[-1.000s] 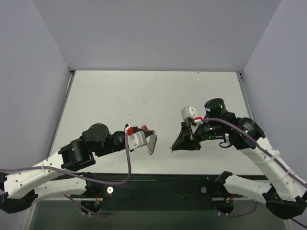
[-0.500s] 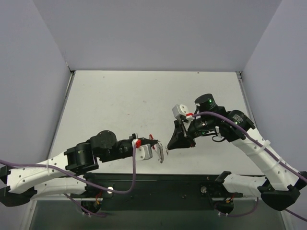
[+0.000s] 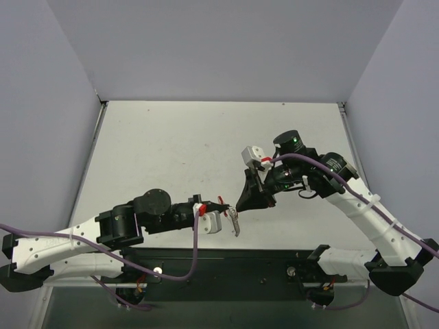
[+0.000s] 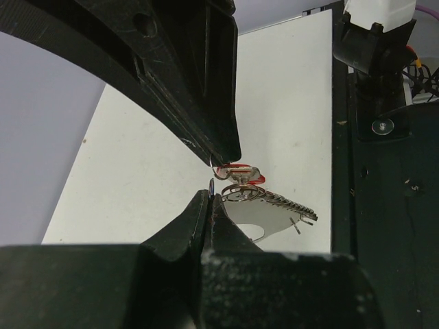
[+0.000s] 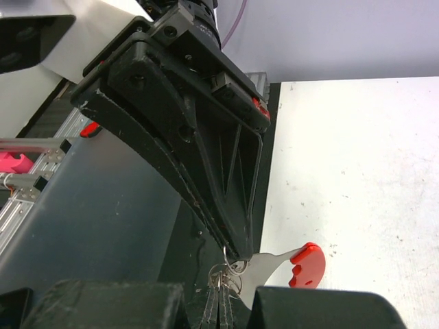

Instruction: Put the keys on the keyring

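Above the near edge of the tabletop (image 3: 171, 151): left gripper (image 4: 210, 199) jaws pinched shut on the keys (image 4: 240, 174); right gripper (image 3: 239, 205) jaws clamped on the keyring (image 5: 219, 282).

White tabletop (image 3: 171, 151), faint dark specks, black rail (image 3: 226, 255) along near edge

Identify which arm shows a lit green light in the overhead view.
The right arm: a small green light glows on its round black joint near the wrist. The left arm shows no light on its matching joint.
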`<state>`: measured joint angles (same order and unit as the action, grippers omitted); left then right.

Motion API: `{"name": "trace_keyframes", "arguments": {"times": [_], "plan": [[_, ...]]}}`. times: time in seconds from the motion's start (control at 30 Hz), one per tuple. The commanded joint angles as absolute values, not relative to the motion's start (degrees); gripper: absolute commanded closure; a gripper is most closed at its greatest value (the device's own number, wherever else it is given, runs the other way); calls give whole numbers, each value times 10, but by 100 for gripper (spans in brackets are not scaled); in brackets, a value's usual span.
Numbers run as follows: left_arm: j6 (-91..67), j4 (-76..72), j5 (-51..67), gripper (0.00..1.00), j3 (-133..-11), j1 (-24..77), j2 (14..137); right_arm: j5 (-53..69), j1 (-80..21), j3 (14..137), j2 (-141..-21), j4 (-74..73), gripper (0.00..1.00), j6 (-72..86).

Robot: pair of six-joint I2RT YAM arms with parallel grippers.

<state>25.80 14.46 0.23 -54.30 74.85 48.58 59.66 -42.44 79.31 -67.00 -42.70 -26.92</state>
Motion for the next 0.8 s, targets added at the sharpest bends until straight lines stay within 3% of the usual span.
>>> {"name": "trace_keyframes", "arguments": {"times": [0.0,0.77], "plan": [[259,114,0,100,-551,752,483,628,-429,812,-679,-415,100,-282],[257,95,-18,100,-540,752,461,606,-430,769,-652,-311,100,-214]]}}
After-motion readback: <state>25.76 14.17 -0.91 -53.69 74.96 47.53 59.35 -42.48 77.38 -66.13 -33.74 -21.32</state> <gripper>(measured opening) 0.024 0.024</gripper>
